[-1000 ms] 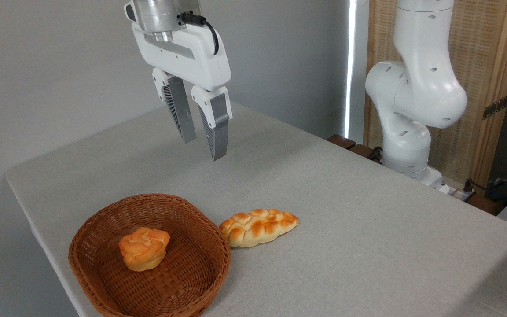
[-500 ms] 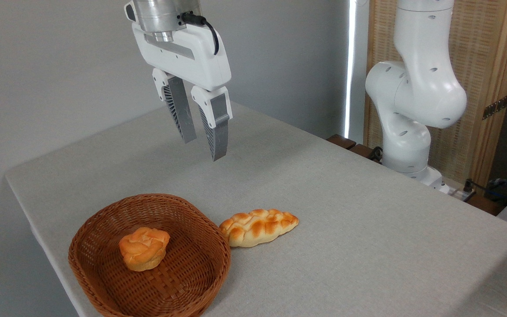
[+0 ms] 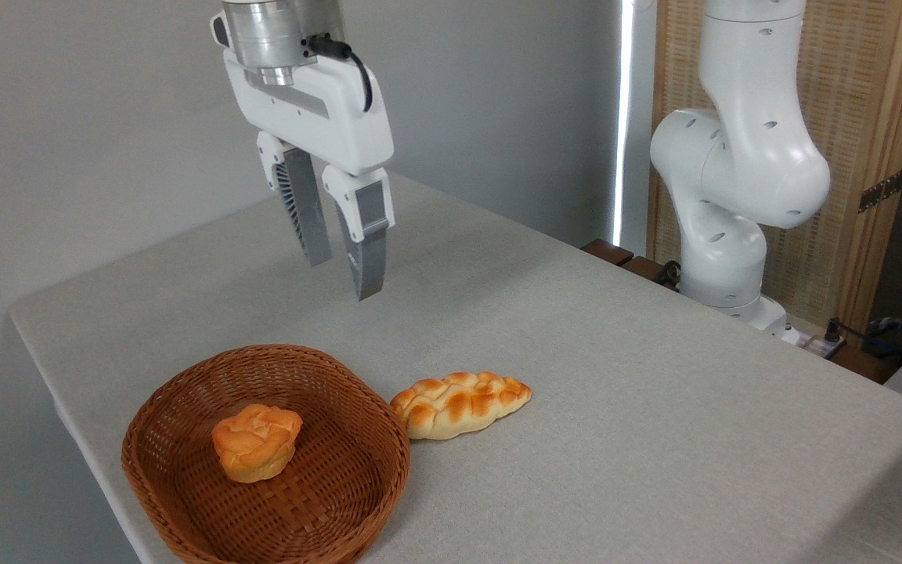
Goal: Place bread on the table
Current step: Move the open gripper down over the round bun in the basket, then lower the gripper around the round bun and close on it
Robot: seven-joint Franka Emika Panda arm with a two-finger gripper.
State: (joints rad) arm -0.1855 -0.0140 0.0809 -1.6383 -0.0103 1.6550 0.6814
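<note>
Right now, on the left of my view, the bread (image 3: 256,440) sits in the middle of the brown wicker basket (image 3: 185,407), which rests on the near left part of the table (image 3: 654,407). It is a small round golden bun with a folded, knotted top, and nothing else shares the basket with it. I judge it light and probably soft, so a hard squeeze could dent it or make it pop sideways; its rounded flanks look like the best place to take hold, low enough to get under the widest part, with the fingers coming straight down inside the basket wall. Above and a little to the right, my gripper (image 3: 341,276) hangs in the air well clear of the basket, pointing down, holding nothing, its two fingers parted by a wide gap. That gap looks wide enough for the bun, so I need not widen it before descending. Further right, just beside the basket rim, a pale braided loaf (image 3: 460,403) lies on the cloth; it is not my target. At the far right stands the white arm base (image 3: 725,196) at the table's back edge.
</note>
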